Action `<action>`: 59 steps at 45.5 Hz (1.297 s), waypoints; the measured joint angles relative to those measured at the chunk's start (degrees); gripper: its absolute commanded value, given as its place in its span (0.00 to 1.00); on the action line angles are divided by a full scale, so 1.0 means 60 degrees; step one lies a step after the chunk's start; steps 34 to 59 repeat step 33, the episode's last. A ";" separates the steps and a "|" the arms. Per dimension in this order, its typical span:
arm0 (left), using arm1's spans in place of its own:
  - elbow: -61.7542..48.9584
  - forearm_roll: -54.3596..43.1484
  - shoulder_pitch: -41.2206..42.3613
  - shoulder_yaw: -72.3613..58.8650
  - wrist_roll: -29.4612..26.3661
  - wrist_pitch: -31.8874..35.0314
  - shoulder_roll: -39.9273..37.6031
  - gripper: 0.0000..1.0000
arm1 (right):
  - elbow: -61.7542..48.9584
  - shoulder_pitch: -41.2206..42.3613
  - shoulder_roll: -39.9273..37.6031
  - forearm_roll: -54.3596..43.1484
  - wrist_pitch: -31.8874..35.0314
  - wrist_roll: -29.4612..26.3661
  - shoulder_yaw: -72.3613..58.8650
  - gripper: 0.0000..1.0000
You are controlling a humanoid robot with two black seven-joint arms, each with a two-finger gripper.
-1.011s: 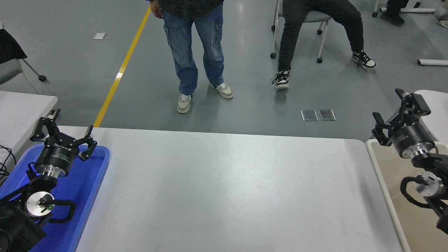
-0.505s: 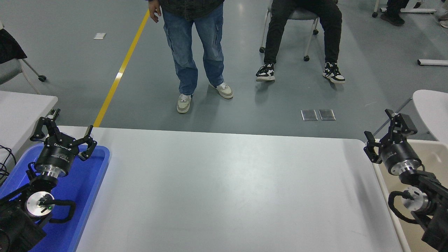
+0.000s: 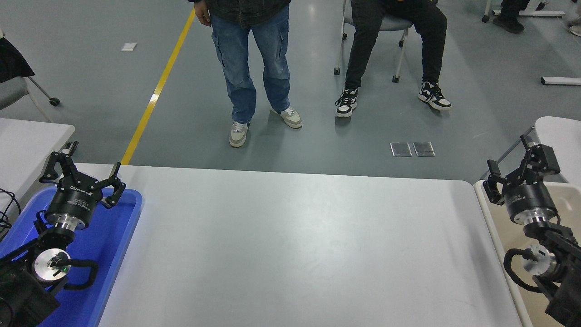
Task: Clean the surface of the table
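Observation:
The table surface point(image 3: 295, 245) is a wide matte white-grey top filling the lower middle of the head view, and nothing lies on it. My left gripper point(image 3: 81, 175) is parked at the lower left above the blue tray point(image 3: 122, 227), open and holding nothing. My right gripper point(image 3: 519, 170) hovers at the right edge, just beyond the table's far right corner and above the beige tray point(image 3: 504, 227). It is open with nothing between its fingers.
A smaller white table point(image 3: 32, 136) stands at the far left and a white rounded top point(image 3: 560, 131) at the far right. A person in jeans point(image 3: 254, 68) stands beyond the far edge; another person in black trousers point(image 3: 390, 41) sits on a wheeled chair.
My right gripper has swung left and back to the right again, ending a little lower than a second ago. The seated person has shifted legs and chair. The left arm has not moved.

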 measured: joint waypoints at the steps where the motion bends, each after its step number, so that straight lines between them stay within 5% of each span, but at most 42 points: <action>1: 0.0000 0.0000 0.0000 0.0000 0.0000 0.0000 0.0000 1.00 | -0.0006 -0.0003 0.0000 0.0000 0.0000 0.0032 -0.0017 0.98; 59: 0.0000 0.0000 0.0000 0.0000 0.0000 0.0000 0.0000 1.00 | -0.0002 -0.0050 0.0031 -0.0002 0.0019 0.0233 -0.0197 0.98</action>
